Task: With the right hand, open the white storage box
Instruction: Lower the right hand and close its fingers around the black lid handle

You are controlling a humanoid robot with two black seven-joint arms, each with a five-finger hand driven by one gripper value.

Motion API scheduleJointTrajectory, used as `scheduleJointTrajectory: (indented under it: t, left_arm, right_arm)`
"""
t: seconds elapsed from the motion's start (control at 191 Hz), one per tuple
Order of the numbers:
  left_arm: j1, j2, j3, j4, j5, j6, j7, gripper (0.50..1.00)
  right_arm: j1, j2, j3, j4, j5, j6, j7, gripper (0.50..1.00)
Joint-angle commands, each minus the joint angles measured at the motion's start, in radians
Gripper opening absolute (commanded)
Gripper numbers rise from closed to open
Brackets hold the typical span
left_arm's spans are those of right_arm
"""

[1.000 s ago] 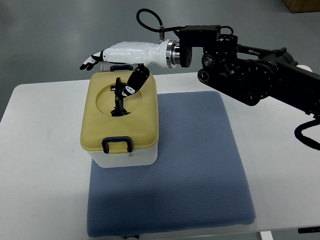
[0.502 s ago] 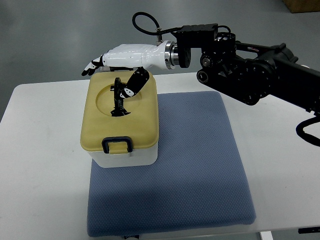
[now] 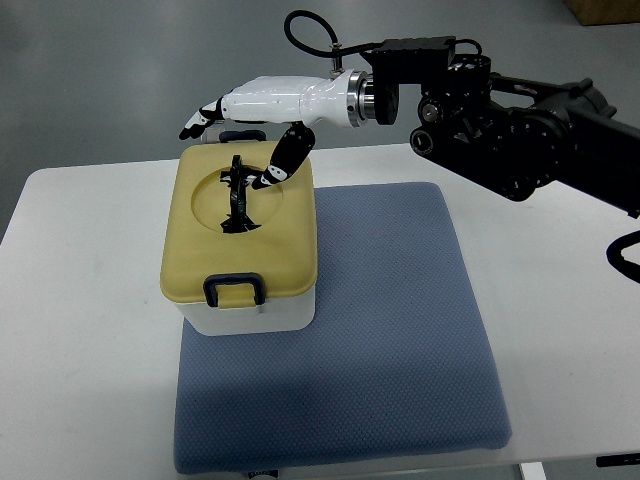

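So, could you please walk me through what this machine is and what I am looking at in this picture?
This is a single camera view, looking steeply down from the robot's own side of a white table. The black jointed arm coming in from the right edge ends in a white right hand with black fingertips; it belongs to a humanoid robot. The left arm is out of the picture.

On the table lies a blue textured mat. On the mat's left part stands a white plastic storage box with a pale yellow lid, a dark blue latch on its near side and a black handle standing up in a round dip on top.

The hand is over the far edge of the lid, fingers stretched out, thumb pointing down towards the handle. It holds nothing, and the lid is on.
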Motion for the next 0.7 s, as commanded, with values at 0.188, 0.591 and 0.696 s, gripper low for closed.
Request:
scheduleJointTrajectory:
  t: [0.188,0.591,0.696]
  left_arm:
    - [0.000,0.000,0.000,0.000,0.000,0.000,0.000,1.000]
    - [0.000,0.000,0.000,0.000,0.000,0.000,0.000,1.000]
    - [0.000,0.000,-0.001,0.000,0.000,0.000,0.000,1.000]
  right_arm:
    - [0.000,0.008,-0.068,0.000,-0.043,-0.035,0.021,0.860]
    - [0.001,0.011,-0.093,-0.002,-0.053,-0.081,0.031,0.789]
    - [0.001,0.011,-0.101,-0.002,-0.053,-0.082,0.034,0.762]
